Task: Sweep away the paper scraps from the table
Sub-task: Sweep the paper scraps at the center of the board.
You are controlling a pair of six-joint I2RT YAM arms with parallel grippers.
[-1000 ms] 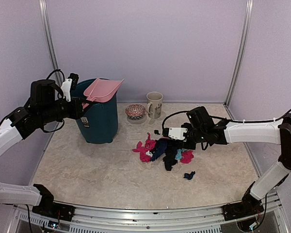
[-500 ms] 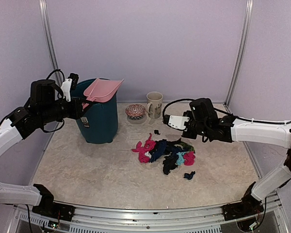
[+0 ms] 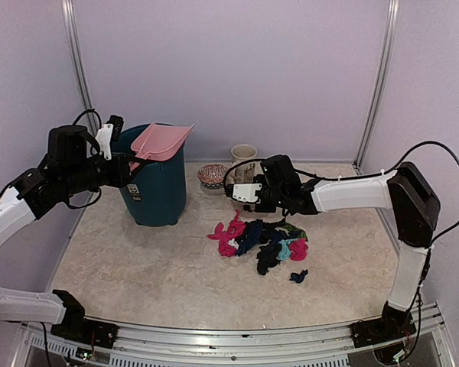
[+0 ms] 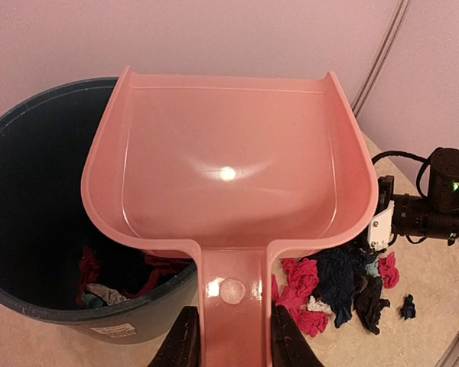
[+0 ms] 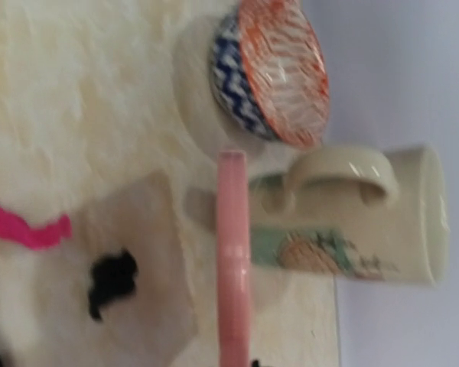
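Pink dustpan (image 4: 228,176) was clamped by left gripper (image 4: 236,336) over bin (image 4: 38,176) for dumping. Brush (image 5: 233,252) was gripped by right gripper (image 3: 242,192) behind scraps (image 3: 260,238).

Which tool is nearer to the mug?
Right. The right tool, gripping the brush, hovers just before the mug; the left tool holds the dustpan over the distant bin.

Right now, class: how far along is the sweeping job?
Partly done: some scraps lie in the teal bin. In hand: the left gripper holds the empty pink dustpan over it; the right gripper appears to hold a pink brush. Left: a pile of paper scraps on the table.
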